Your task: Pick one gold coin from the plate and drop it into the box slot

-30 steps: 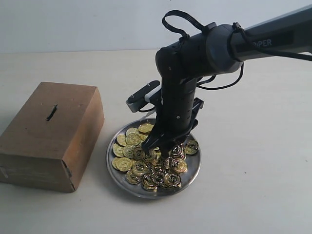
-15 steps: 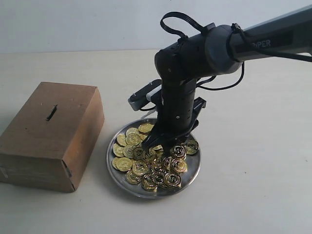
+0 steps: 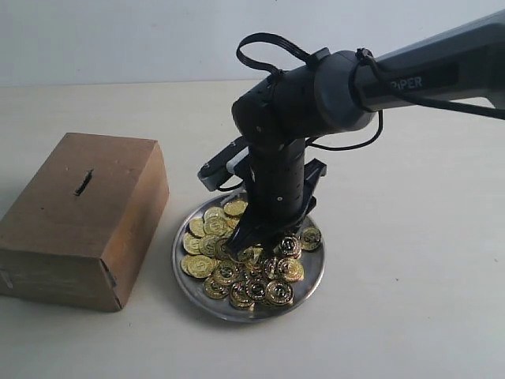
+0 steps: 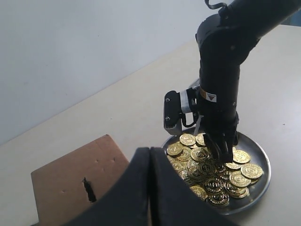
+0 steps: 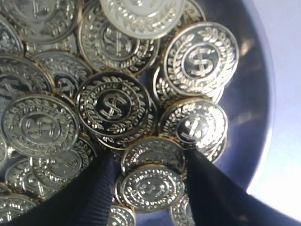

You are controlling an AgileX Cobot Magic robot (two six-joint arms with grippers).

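Observation:
A heap of gold coins (image 3: 237, 276) fills the silver plate (image 3: 237, 314) to the right of the brown box (image 3: 79, 229). The dark slot (image 3: 83, 182) is on the box's top. My right gripper (image 3: 251, 246) points straight down into the heap. In the right wrist view its two dark fingers (image 5: 101, 188) stand part open on either side of a couple of gold coins (image 5: 151, 187), with other coins around and under them. My left gripper (image 4: 150, 151) hangs shut and empty above the box (image 4: 66, 183), looking at the slot (image 4: 89, 189) and the plate (image 4: 263, 174).
Box and plate sit close together on a pale tabletop (image 3: 410, 260). A pale wall (image 3: 118, 39) runs along the back. The right arm's dark body (image 3: 308, 87) reaches in from the upper right over the plate.
The right arm has swung a little to the left over the plate. Its fingers have narrowed slightly among the coins. The left gripper has stayed shut.

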